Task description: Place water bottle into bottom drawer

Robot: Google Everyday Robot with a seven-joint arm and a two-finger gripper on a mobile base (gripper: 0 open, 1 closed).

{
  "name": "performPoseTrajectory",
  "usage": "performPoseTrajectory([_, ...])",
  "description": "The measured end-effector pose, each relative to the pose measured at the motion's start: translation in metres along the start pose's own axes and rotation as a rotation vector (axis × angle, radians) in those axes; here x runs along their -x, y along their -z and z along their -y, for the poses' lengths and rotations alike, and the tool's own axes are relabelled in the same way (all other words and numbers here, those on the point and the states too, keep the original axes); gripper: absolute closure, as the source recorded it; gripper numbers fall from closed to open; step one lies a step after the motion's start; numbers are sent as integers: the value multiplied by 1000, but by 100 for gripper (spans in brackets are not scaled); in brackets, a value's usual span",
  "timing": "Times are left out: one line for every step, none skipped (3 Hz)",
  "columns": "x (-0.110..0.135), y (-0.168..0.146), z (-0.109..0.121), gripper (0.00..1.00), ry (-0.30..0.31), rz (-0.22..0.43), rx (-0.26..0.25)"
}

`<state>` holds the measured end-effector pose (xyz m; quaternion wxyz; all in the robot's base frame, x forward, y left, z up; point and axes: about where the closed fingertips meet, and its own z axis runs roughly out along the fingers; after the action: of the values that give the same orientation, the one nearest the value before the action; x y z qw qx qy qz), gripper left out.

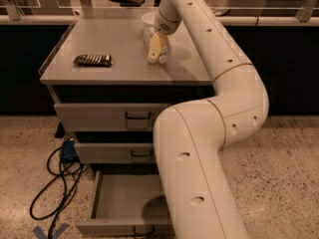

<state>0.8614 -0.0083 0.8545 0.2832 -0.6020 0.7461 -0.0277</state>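
Observation:
The water bottle (165, 50) is clear plastic and rests on the grey cabinet top (114, 44), towards its back right. My gripper (156, 50) reaches down from the long white arm (219, 78) and is right at the bottle, its pale yellow tip in front of the bottle's middle. The bottle is partly hidden behind the gripper. The bottom drawer (99, 203) is pulled out at floor level and looks empty inside. My arm's lower link covers its right part.
A white cup (148, 19) stands just behind the bottle. A dark snack packet (93, 59) lies on the left of the cabinet top. The top drawer (99, 116) and middle drawer (104, 153) are shut. Black cables (55, 183) lie on the floor at the left.

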Motion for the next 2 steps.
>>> performPoseTrajectory([3,-5,0,0,-33,6,-1])
performPoseTrajectory([7,-15,-4,0,-51,-2,9])
